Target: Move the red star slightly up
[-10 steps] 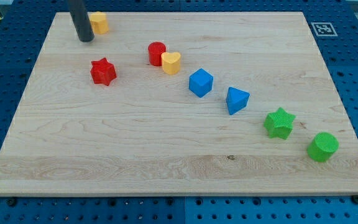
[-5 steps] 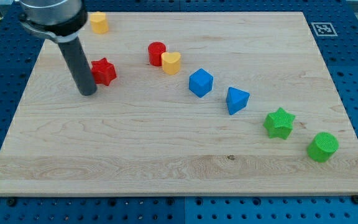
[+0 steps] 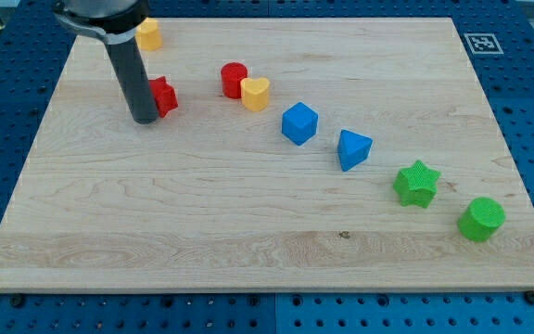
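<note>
The red star (image 3: 164,95) lies at the upper left of the wooden board (image 3: 248,213), partly hidden behind the dark rod. My tip (image 3: 144,119) rests on the board at the star's lower left edge, touching it or very nearly so. The rod rises up and to the left from there, out of the view's top.
A yellow block (image 3: 147,34) sits near the top left. A red cylinder (image 3: 234,80) and a yellow heart (image 3: 256,94) touch right of the star. A blue cube (image 3: 299,122), a blue block (image 3: 352,148), a green star (image 3: 416,183) and a green cylinder (image 3: 481,219) trail down to the right.
My tip came across the board from beside the yellow block to the star's lower left, then moved up the view and right against it. The red star has shifted slightly up the view.
</note>
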Robot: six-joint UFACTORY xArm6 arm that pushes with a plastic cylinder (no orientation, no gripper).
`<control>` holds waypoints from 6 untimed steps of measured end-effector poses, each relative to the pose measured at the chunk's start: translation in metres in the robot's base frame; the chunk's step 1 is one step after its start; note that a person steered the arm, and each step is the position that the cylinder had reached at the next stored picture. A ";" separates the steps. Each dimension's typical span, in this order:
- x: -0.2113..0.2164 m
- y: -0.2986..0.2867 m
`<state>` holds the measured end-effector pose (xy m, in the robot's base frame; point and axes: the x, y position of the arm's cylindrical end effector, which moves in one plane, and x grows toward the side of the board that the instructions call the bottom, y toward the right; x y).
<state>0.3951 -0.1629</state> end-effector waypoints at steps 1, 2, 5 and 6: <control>-0.014 0.012; -0.026 0.024; -0.066 0.031; -0.066 0.031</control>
